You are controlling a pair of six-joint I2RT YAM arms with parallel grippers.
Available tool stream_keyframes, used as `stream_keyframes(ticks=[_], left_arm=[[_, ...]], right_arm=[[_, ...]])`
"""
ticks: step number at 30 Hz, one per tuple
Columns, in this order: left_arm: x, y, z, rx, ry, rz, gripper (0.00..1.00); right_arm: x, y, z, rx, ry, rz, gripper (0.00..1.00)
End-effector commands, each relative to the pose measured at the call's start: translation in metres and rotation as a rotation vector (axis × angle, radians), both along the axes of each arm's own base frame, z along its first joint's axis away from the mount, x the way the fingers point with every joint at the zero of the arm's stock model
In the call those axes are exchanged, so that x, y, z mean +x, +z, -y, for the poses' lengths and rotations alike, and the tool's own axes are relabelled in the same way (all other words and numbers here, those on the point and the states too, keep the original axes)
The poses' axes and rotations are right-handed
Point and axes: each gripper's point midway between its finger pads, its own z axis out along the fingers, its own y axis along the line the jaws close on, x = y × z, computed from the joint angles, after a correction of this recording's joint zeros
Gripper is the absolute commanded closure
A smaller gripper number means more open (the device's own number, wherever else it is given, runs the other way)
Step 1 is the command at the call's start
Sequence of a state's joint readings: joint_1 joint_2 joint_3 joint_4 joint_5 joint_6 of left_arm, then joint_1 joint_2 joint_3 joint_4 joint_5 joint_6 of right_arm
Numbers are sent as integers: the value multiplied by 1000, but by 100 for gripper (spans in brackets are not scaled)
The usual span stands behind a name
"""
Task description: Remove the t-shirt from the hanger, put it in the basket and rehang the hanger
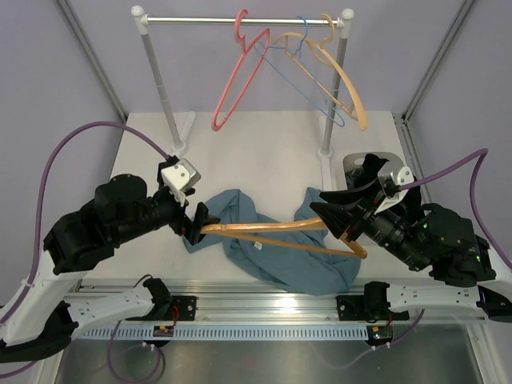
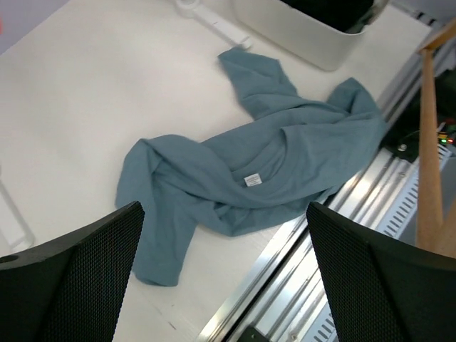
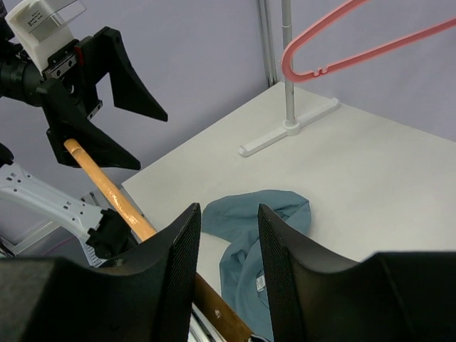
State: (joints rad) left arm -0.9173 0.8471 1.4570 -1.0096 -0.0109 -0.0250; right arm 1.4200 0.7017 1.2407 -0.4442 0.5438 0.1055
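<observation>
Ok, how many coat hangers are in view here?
4. On the back rail: pink hanger, thin blue hanger, pale tan hanger. Up front, over the t-shirt: orange wooden hanger. None seems hidden.

One t-shirt (image 1: 280, 264), one wooden hanger (image 1: 272, 230), three rail hangers (image 1: 236, 88), one rack (image 1: 160, 88), two pincers (image 1: 200, 226) (image 1: 334, 218).

The way down to the t-shirt (image 1: 272, 252) is barred from above by the hanger (image 1: 264, 230), which is clamped in the right tool (image 1: 326, 210) and stretched across the cloth to the spread jaws of the left tool (image 1: 200, 224). Bare table (image 1: 256, 152) is left open beyond the cloth, bounded at the back by the rack (image 1: 160, 88) posts and at the right by a white bin (image 1: 352, 161).
</observation>
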Motion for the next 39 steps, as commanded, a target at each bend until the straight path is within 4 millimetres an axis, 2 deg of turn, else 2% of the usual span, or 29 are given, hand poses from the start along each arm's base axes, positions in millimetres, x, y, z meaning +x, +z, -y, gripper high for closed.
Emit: stream_keyframes(ticks=[1,4,6,7,8,12,17,19,21,22,23,24,25,28,33,34,39], left_arm=[[24,7,-13,13,152,52,1],[40,21,-30,7,294,89,1],[48,38,-46,-13,396,120,1],[55,37,-50,8,447,118,1],[58,40,-64,37,522,127,1],[61,18,-54,107,482,103,1],[77,-1,-68,195,628,107,1],[78,-5,-58,193,590,91,1],[64,-7,-28,133,406,50,2],[58,2,-11,60,311,54,3],[36,5,15,-7,130,17,2],[26,16,24,-79,52,37,2],[5,21,39,-132,-86,13,2],[-32,27,63,-209,-331,-29,4],[-47,38,82,-298,-457,-37,3],[-50,33,89,-296,-495,-63,3],[-48,27,105,-315,-548,-64,4]], right_arm=[[3,-8,4,-55,-17,24,100],[2,-11,1,-78,-6,19,100],[0,-12,0,-85,4,20,100],[-1,-12,0,-86,10,21,100],[-1,-11,1,-83,13,23,100],[-2,-8,3,-80,20,29,100],[0,-12,3,-103,9,35,100],[2,-15,4,-112,-9,34,100],[6,-20,4,-133,-29,39,100],[8,-22,5,-141,-46,40,100],[10,-23,4,-143,-54,42,100],[10,-26,3,-148,-55,40,100],[10,-24,2,-135,-52,38,100],[7,-20,-1,-109,-36,35,100],[7,-16,-6,-94,-27,35,100],[8,-22,-20,-118,-25,32,100],[12,-17,-31,-89,-39,33,100]])
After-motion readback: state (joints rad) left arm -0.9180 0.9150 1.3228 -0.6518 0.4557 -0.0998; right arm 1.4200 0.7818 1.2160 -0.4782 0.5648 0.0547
